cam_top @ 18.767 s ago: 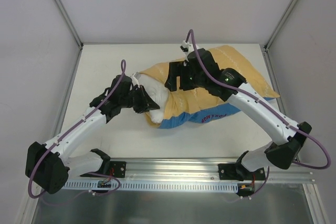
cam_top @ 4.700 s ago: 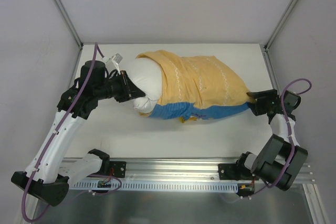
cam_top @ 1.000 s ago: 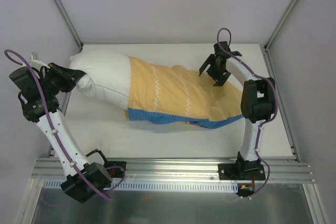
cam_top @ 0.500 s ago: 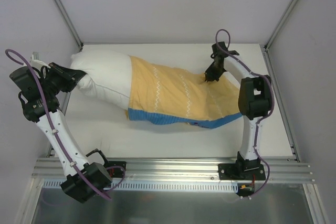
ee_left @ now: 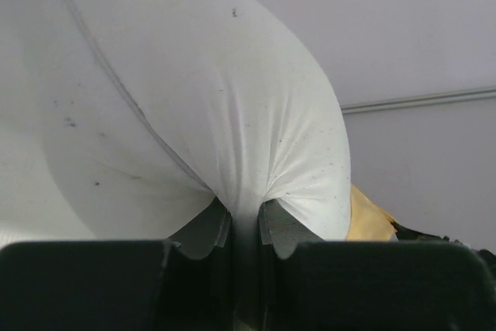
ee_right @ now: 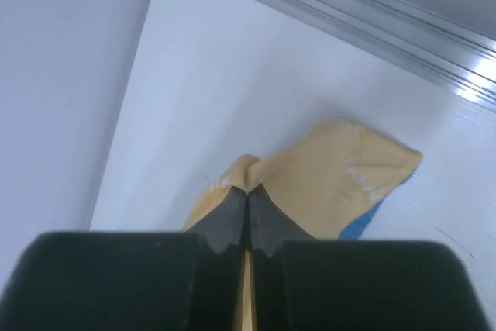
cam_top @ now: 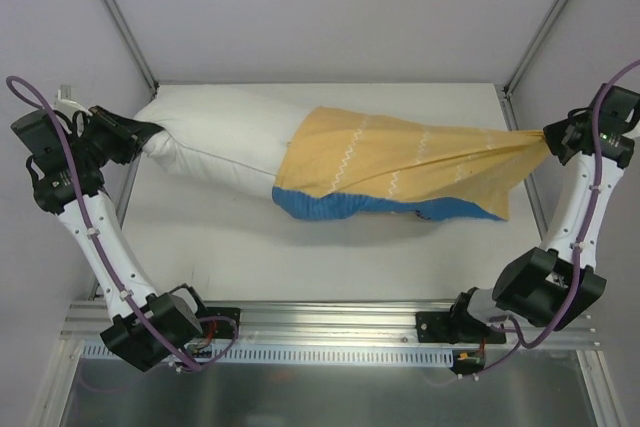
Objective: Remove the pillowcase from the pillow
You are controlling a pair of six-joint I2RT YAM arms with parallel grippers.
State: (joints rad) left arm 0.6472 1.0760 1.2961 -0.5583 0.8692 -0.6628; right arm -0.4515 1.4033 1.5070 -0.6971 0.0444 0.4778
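Our left gripper point(ee_left: 244, 218) is clamped on a pinch of the white pillow point(cam_top: 225, 137), the jaws nearly together with the cloth gathered into creases that fan out from between them. It holds the pillow's left end at the left edge of the table point(cam_top: 300, 247). Behind it the left arm point(cam_top: 95, 232) rises steeply from its base at the near left, leans out past the table's side, and bends at the wrist so the gripper points right, along the pillow.

Our right gripper point(ee_right: 248, 199) is closed on the pillowcase point(cam_top: 400, 162), the fingers meeting on a small bunched fold of its yellow-orange fabric. It sits at the table's right edge, pointing left. The right arm point(cam_top: 580, 207) folds low beside its base, then the forearm climbs toward the far right.

Between the two grippers the pillowcase is drawn out taut to a point at its right end, yellow-orange face up, a blue band along its near side. It covers the pillow's right part; the left part lies bare and white
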